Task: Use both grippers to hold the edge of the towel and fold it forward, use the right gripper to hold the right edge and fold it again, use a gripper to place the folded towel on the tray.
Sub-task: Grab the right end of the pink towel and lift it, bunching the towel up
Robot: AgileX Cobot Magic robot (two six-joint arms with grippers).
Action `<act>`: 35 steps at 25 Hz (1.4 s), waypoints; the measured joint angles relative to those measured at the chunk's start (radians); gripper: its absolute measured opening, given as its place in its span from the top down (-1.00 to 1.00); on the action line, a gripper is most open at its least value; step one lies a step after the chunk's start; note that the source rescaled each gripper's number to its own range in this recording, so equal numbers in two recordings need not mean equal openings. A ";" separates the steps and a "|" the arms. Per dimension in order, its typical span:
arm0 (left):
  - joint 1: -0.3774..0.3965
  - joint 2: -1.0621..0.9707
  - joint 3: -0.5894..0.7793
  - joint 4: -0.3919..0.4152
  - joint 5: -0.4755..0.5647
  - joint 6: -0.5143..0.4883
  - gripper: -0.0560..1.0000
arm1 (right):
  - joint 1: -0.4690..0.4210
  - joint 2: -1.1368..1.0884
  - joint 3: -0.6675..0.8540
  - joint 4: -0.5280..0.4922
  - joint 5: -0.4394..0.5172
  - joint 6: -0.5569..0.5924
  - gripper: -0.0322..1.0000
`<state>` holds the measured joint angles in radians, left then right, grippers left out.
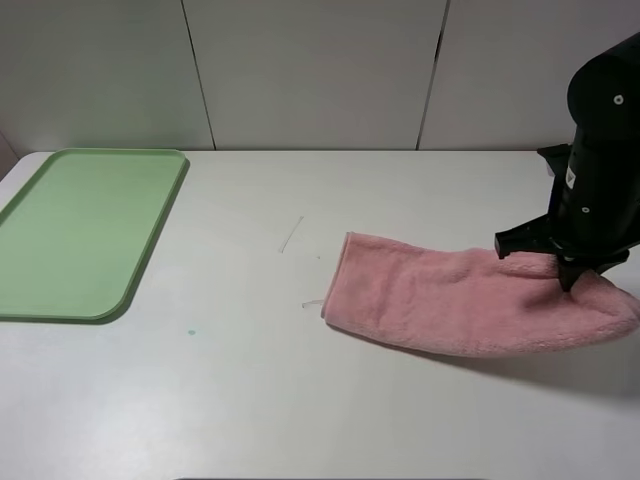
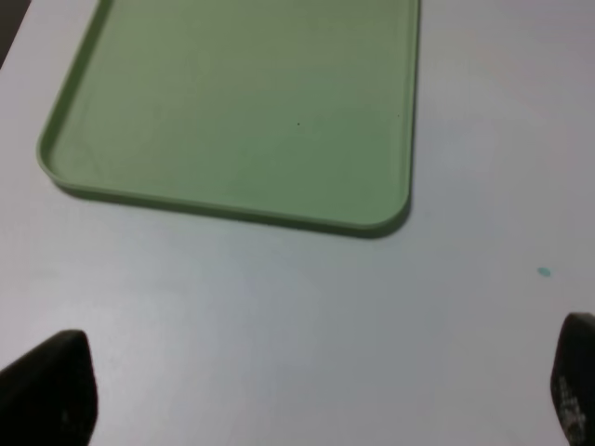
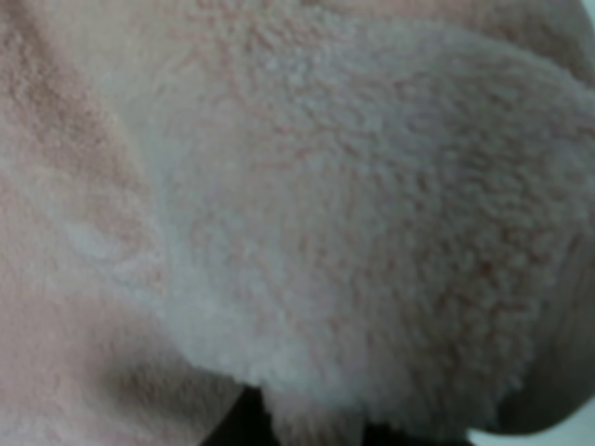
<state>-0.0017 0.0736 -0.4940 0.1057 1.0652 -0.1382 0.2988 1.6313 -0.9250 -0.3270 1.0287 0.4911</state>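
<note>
The pink towel lies folded into a long strip on the right half of the white table. My right gripper comes down onto its right end and is shut on the towel there, with the cloth bunched up around the jaws. Fluffy towel fills the right wrist view and hides all but the dark fingertips at the bottom edge. At far left sits the light green tray, bare. The left arm is outside the high view. In its wrist view my left gripper hangs open over bare table just short of the tray, fingertips wide apart.
A small teal speck marks the white table between tray and towel, also showing as a speck in the left wrist view. A thin scratch line lies mid-table. Pale wall panels stand behind the table's far edge.
</note>
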 joint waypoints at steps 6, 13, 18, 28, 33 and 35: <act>0.000 0.000 0.000 0.000 0.000 0.000 -0.96 | 0.000 -0.023 0.000 -0.022 0.025 0.004 0.85; 0.000 0.000 0.000 0.000 0.000 0.001 -0.96 | 0.000 -0.075 -0.002 0.095 -0.032 0.007 0.85; 0.000 0.000 0.000 0.000 0.000 0.001 -0.96 | 0.000 -0.082 -0.002 0.237 -0.108 -0.020 0.85; 0.000 0.000 0.000 0.000 0.000 0.001 -0.96 | 0.027 -0.082 -0.002 0.440 -0.231 -0.093 0.85; 0.000 0.000 0.000 0.000 0.000 0.001 -0.96 | 0.117 -0.067 -0.002 0.434 -0.287 -0.010 0.85; 0.000 0.000 0.000 0.000 0.000 0.001 -0.96 | 0.140 -0.052 -0.002 0.430 -0.305 0.013 0.85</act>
<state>-0.0017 0.0736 -0.4940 0.1057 1.0652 -0.1373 0.4390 1.5795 -0.9268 0.1033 0.7240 0.5045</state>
